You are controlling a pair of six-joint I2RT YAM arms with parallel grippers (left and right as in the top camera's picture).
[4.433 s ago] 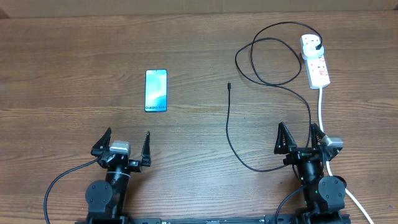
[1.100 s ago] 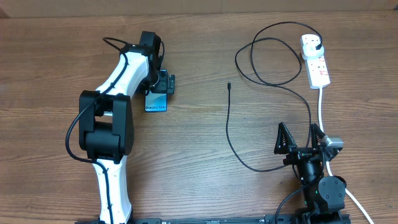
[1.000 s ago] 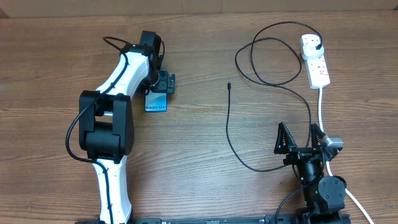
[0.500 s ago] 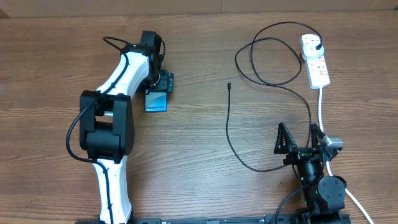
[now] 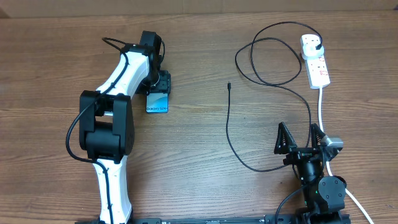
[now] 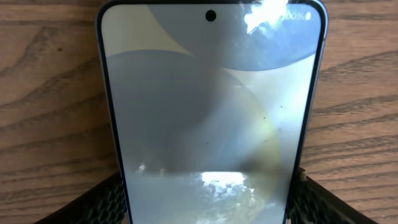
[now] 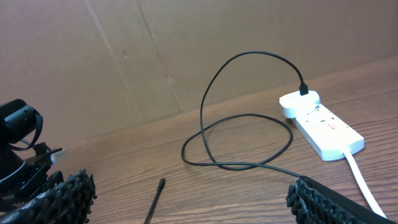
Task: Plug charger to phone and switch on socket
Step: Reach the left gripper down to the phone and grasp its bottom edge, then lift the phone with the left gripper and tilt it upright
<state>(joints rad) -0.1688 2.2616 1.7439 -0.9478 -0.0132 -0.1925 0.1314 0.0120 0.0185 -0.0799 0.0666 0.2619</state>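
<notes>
The phone point(image 5: 157, 106) lies flat on the wooden table at the left, its lit screen up; it fills the left wrist view point(image 6: 211, 112). My left gripper point(image 5: 161, 83) is over its far end, and its fingers point(image 6: 208, 202) press the phone's two long edges. The charger point(image 5: 227, 124) is a thin black cable looping across the right half. Its connector tip point(image 5: 229, 85) lies free, and its plug sits in the socket point(image 5: 315, 62) at the back right. My right gripper point(image 5: 301, 140) is open and empty near the front edge. In the right wrist view point(image 7: 193, 205) it faces the tip point(image 7: 160, 184) and the socket point(image 7: 323, 124).
The socket's thick white cord point(image 5: 321, 106) runs forward past my right gripper to the front edge. A brown cardboard wall point(image 7: 186, 50) stands behind the table. The left arm point(image 5: 118, 87) stretches from the front left to the phone.
My left arm has reached out from the front to the phone. In the last second its fingers have closed in on the phone's edges, and the phone has shifted slightly. The right arm has not moved.
</notes>
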